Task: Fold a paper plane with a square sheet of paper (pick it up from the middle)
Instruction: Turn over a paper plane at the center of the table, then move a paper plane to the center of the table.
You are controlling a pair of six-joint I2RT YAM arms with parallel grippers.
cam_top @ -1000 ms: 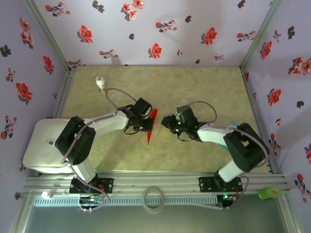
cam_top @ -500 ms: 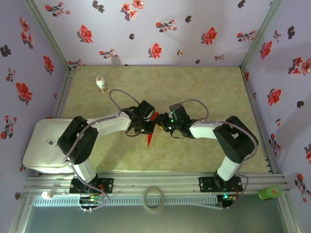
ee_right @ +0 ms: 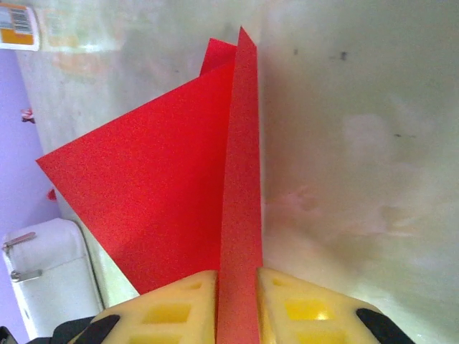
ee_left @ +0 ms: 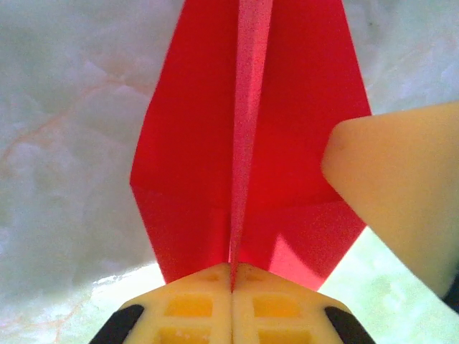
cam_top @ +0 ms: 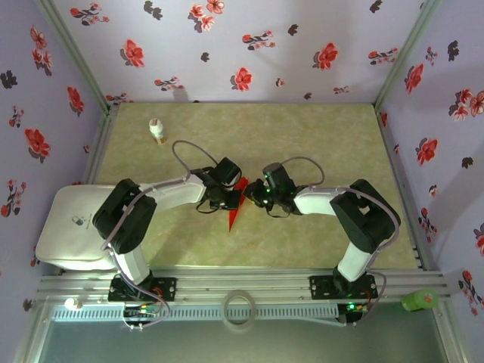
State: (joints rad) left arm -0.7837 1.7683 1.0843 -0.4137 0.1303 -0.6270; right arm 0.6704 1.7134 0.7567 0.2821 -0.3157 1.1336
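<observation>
Top view: the marbled green table (cam_top: pixel 318 136) took up the middle of the frame, with flowered lilac walls (cam_top: pixel 249 45) on three sides. A white rounded case (cam_top: pixel 64 227) lay at the left edge of the table.

Both arms reached inward and met just left of centre. The left arm (cam_top: pixel 162 193) came in from the lower left and the right arm (cam_top: pixel 333 204) from the lower right.

The left gripper (cam_top: pixel 231 197) and right gripper (cam_top: pixel 254 194) faced each other, with the red paper plane (cam_top: pixel 235 208) between them. The plane was a slim dart, its point aimed toward the lower edge of the frame.

A small white bottle (cam_top: pixel 157 130) stood well apart, at the upper left of the table.

Left wrist view: the left gripper (ee_left: pixel 231 276) sat at the bottom of the frame, fingers pressed together on the plane's centre crease. The paper plane (ee_left: pixel 190 150) spread upward from there, its wings folded out to either side. One cream fingertip (ee_left: pixel 394 193) of the right gripper lay against the right wing.

Right wrist view: the right gripper (ee_right: pixel 237 281) showed at the bottom edge, its fingers narrowly apart. An upright fold of the paper plane (ee_right: pixel 158 186) filled the gap between them. We could not tell whether they were pinching it.
</observation>
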